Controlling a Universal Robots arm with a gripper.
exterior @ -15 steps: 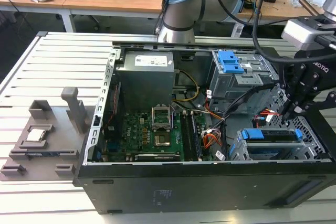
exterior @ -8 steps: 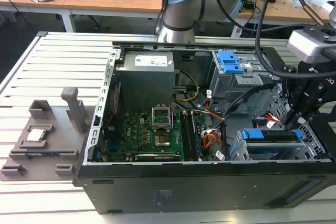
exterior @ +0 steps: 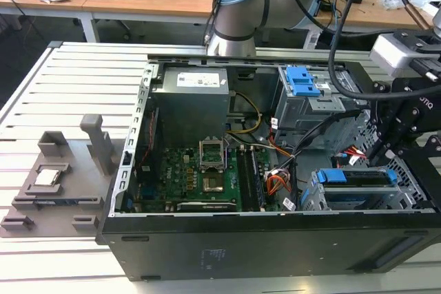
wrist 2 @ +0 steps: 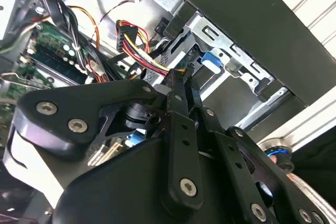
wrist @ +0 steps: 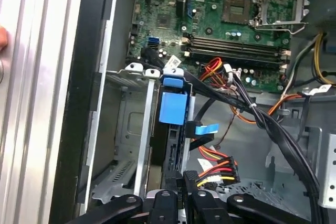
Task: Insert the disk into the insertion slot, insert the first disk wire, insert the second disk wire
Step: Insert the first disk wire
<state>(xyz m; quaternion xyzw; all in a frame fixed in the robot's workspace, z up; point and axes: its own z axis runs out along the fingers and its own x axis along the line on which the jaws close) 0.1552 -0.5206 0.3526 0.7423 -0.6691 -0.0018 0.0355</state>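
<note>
Shows, nearest in the exterior view, the black side wall of the open computer case [exterior: 262, 249], lying on the slatted white counter [exterior: 41, 101]; on the counter at the exterior view's left, a grey fixture tray [exterior: 52, 187], right beside the case. Just inside that wall, toward the exterior view's right: the insertion slot [exterior: 344, 203], holding the disk [exterior: 362, 178] on edge, blue carrier at the cage's open top. Beside the disk, in the first wrist view: the claw [wrist: 184, 181], fingers drawn nearly together and pinched on the black plug of the disk wire [wrist: 215, 171], a red, yellow and black bundle; plug near the disk, contact between them not discernible. Farther in: green motherboard [exterior: 207, 177], then a taller grey bay [exterior: 293, 111] with blue latch, and the power supply [exterior: 189, 98]. Farthest: the arm [exterior: 241, 5], rising behind the case.
</note>
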